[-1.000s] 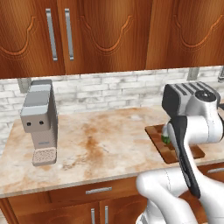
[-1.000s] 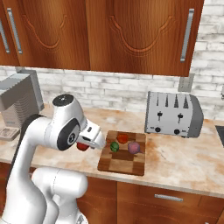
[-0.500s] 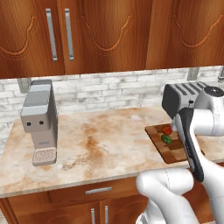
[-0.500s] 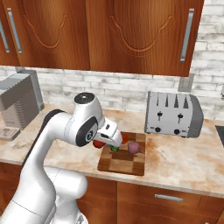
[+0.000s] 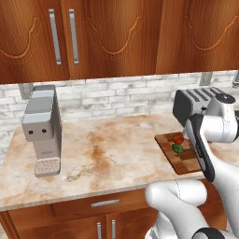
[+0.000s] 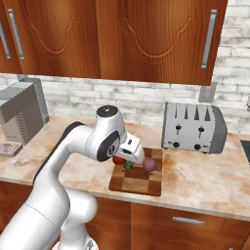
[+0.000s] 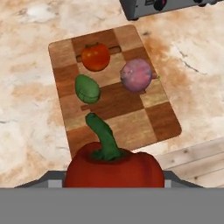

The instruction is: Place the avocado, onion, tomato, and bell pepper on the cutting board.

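I'm holding the bell pepper (image 7: 114, 168) in my gripper (image 7: 114, 183) – it's sitting at the bottom centre of the hand view, deep red, its green stem curving up toward the board, and my jaws are closing on its sides, though the finger tips themselves are hidden behind it. The cutting board (image 7: 162, 120) is lying in the middle of that view on the marble counter (image 7: 26, 118), tilted slightly. On it, the tomato (image 7: 96, 56) is sitting near the upper edge, the avocado (image 7: 87, 89) just below it toward the left, and the onion (image 7: 136, 75) to the right of both, all three apart from each other. The pepper is hanging over the board's near end, above the surface.

In the right base view my hand is hovering at centre frame over the board's left part, with the onion (image 6: 150, 165) showing just right of it. A toaster (image 6: 194, 127) is standing behind the board at right – a coffee machine (image 5: 43, 128) is standing far left in the left base view.
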